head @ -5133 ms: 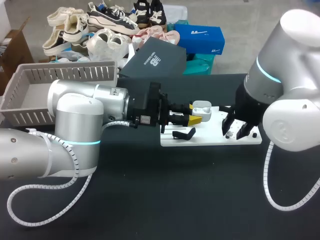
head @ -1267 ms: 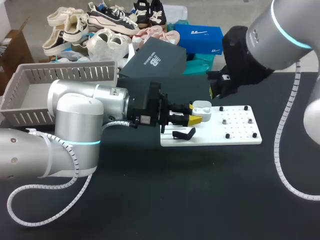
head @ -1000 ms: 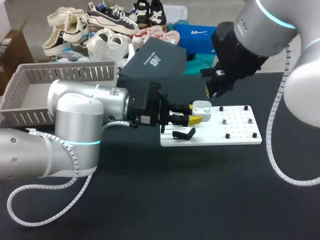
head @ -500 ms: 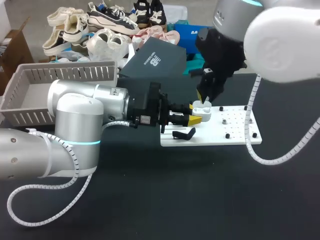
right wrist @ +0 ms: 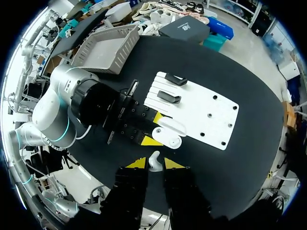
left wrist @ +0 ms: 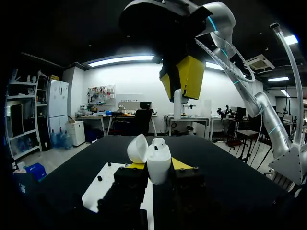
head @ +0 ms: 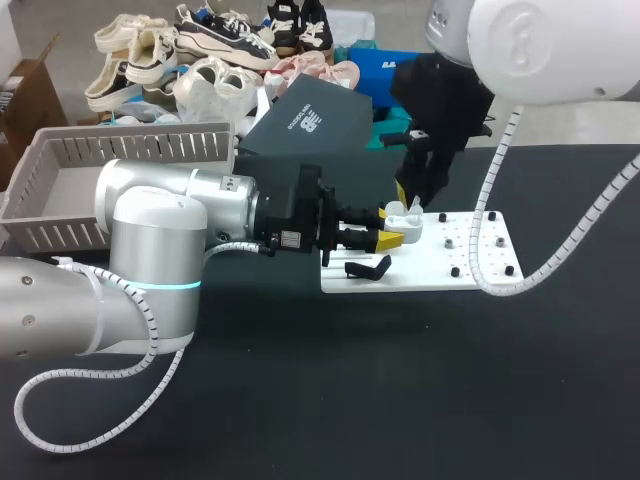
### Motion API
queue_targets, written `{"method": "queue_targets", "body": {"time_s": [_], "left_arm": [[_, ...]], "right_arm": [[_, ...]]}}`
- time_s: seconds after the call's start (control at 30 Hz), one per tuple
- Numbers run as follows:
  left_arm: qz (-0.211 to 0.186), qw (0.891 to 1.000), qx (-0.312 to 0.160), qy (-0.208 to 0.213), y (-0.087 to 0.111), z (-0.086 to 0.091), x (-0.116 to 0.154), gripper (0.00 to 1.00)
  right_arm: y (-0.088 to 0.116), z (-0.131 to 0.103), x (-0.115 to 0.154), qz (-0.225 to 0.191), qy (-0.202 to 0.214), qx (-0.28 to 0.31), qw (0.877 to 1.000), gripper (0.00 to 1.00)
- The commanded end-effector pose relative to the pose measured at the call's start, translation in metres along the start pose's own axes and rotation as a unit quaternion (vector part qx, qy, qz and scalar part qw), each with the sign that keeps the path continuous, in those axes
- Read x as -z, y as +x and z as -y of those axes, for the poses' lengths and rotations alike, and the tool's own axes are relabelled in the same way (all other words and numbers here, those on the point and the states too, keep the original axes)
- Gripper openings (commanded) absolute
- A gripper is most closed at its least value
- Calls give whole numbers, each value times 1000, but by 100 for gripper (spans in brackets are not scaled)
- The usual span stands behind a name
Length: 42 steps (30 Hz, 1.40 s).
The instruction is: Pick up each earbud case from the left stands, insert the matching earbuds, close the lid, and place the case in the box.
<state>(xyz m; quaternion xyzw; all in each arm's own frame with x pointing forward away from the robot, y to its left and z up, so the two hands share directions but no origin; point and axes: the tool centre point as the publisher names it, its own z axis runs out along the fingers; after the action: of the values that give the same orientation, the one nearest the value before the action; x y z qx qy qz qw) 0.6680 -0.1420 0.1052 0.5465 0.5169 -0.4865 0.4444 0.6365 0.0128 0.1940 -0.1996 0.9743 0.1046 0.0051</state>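
The left gripper grips the case from both sides with its yellow tips. The lid is open, over the near end of the board. Just above the case and clear of it, the right gripper has its fingers nearly together, pinching an earbud that points down at the case. The basket sits well off to the left.

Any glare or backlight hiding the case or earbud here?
Left wrist view: ceiling lights behind the right claw leave its body dark, but the earbud and open earbud case read clearly. Head view: right arm shell glares white. Right wrist view: evenly lit, white plate bright, no masking shadow.
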Motion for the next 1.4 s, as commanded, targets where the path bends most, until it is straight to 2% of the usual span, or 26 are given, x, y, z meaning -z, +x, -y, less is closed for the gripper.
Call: {"method": "queue_targets", "body": {"time_s": [0.03,0.1,0.17,0.3,0.47,0.83,1.4], "left_arm": [[0,1000,0,0,0,0,0,0],[0,1000,0,0,0,0,0,0],[0,1000,0,0,0,0,0,0],[0,1000,0,0,0,0,0,0],[0,1000,0,0,0,0,0,0],[0,1000,0,0,0,0,0,0],[0,1000,0,0,0,0,0,0]], "right_arm": [[-2,0,1,-3,-1,1,1000,0],[-2,0,1,-3,-1,1,1000,0],[-3,3,1,-7,-37,8,999,0],[-6,6,3,-6,-69,20,997,0],[-7,7,2,-8,-88,54,995,0],[-5,4,-3,-4,-62,113,992,0],[-13,5,-20,18,-44,81,996,0]]}}
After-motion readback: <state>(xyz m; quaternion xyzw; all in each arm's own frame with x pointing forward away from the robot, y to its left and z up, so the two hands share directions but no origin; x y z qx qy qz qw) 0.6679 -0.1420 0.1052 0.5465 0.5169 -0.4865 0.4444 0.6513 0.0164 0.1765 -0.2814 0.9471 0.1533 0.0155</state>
